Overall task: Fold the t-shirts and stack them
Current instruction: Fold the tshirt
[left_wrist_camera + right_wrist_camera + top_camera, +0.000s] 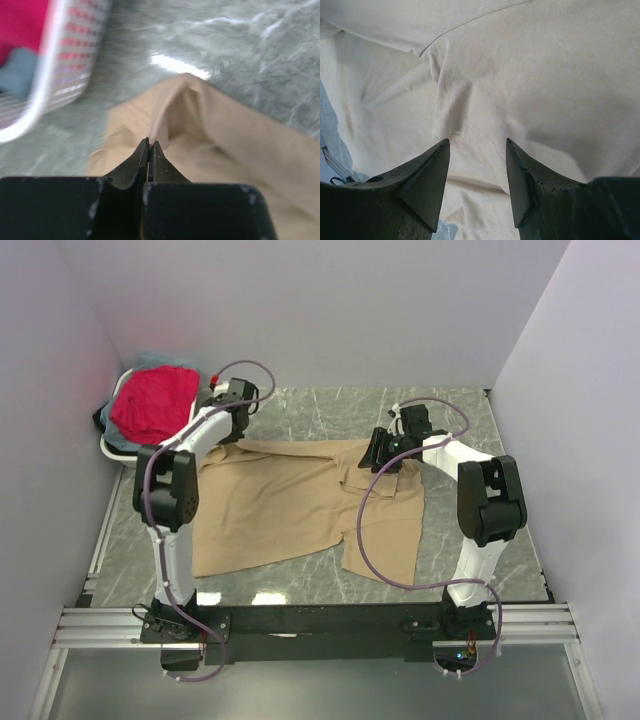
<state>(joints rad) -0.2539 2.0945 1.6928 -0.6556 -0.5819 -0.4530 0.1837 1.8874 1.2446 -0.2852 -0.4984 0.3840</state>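
Right at the tips of the left gripper, the two black fingers were clamped tight on a raised fold of the plain tan soft-cloth t-shirt — the fabric peaked up like a little tent just past the pinch. Over on the right gripper, the jaws stood apart, gripping nothing, low over the same tan t-shirt, with a stitched hem line running across the gap. Couldn't tell from the wrist view whether those tips actually touched the cloth.

Further out, the tan t-shirt lay spread mostly flat across the middle of the grey-green marble-look tabletop, its right side rumpled with a fold near the right gripper. The left gripper's pinch sat at the shirt's far-left corner, just beside the white oval plastic basket in the far-left corner of the table. That basket held a bright red-pink crumpled t-shirt heaped on top — plus a bit of pale blue-grey cloth peeking out lower down. Plain pale walls boxed in the table on three sides.
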